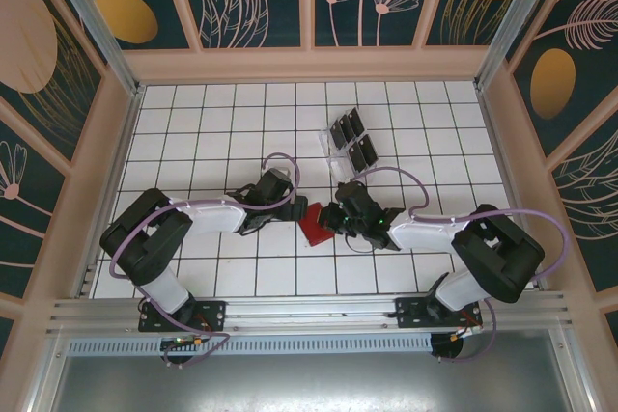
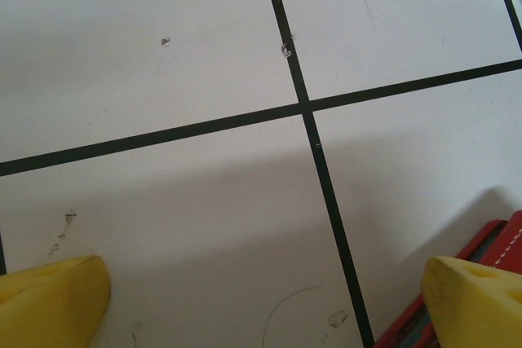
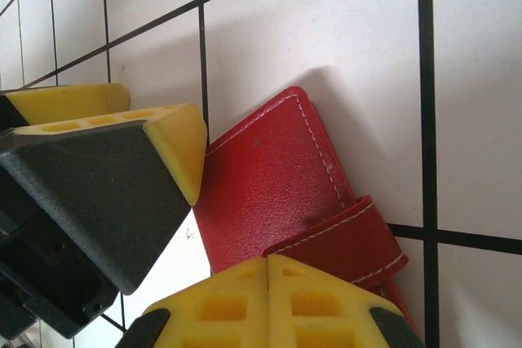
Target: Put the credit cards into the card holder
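Top view: your clear slotted rack [image 1: 338, 159] sits far-centre on the white gridded worktop [image 1: 193, 123]. Several black credit cards [image 1: 353, 125] stand upright in its slots. The red card holder [image 1: 314, 231] lies flat near-centre, well apart from the rack, with no card on it. Your left fingers [image 1: 292, 207] come in just left of the card holder. Your right fingers [image 1: 337, 220] are at its right edge.

Left wrist view: your left fingers [image 2: 477, 299] are spread wide with nothing between them, just bare worktop [image 2: 163, 79] with black grid lines. A corner of the card holder [image 2: 492, 236] shows beside the right-hand yellow pad, with a grey-blue strip between its red edges. You cannot tell whether the pad touches it.

Right wrist view: the card holder [image 3: 273, 181] lies folded shut, red grain leather with white stitching and a strap across its near-right part. Your right fingers [image 3: 267, 283] are pressed together pad to pad over the near edge, and the strap runs under them. You cannot tell whether they pinch it. A yellow-tipped left finger [image 3: 175, 148] sits at the card holder's left edge.
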`<action>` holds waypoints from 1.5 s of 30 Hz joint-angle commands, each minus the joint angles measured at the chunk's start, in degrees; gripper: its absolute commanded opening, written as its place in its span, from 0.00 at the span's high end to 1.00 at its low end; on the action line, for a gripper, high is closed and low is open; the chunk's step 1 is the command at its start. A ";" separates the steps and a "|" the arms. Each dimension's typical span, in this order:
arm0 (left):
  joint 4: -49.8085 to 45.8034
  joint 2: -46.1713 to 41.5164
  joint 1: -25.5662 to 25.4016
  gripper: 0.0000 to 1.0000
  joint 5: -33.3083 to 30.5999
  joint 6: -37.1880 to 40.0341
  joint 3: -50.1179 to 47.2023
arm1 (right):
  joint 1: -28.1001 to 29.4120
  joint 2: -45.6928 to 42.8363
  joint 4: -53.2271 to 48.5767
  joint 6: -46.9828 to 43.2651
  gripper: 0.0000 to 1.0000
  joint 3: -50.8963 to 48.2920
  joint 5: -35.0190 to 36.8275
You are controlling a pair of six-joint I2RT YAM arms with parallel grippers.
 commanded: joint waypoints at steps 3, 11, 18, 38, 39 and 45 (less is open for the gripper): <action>-2.05 5.22 -1.57 0.02 10.61 -1.41 -2.06 | 0.54 1.12 1.31 -1.10 1.00 0.99 -0.31; -2.05 5.31 -1.54 0.02 10.57 -1.40 -1.97 | 0.79 1.63 1.62 -1.22 1.00 0.99 -0.92; -1.96 5.40 -1.56 0.02 10.67 -1.40 -2.14 | 0.95 1.92 1.71 -1.42 1.00 1.41 -1.02; -1.52 6.03 -1.52 0.01 10.87 -1.23 -2.30 | 0.49 -2.41 -0.81 -1.26 1.00 1.85 1.62; -1.53 6.09 -1.58 0.01 10.88 -1.15 -2.32 | 0.40 -2.55 -0.97 -1.42 1.00 2.06 1.63; -1.61 6.31 -1.60 0.01 10.97 -1.06 -2.05 | -0.01 -1.00 -0.53 -2.06 1.00 3.01 1.04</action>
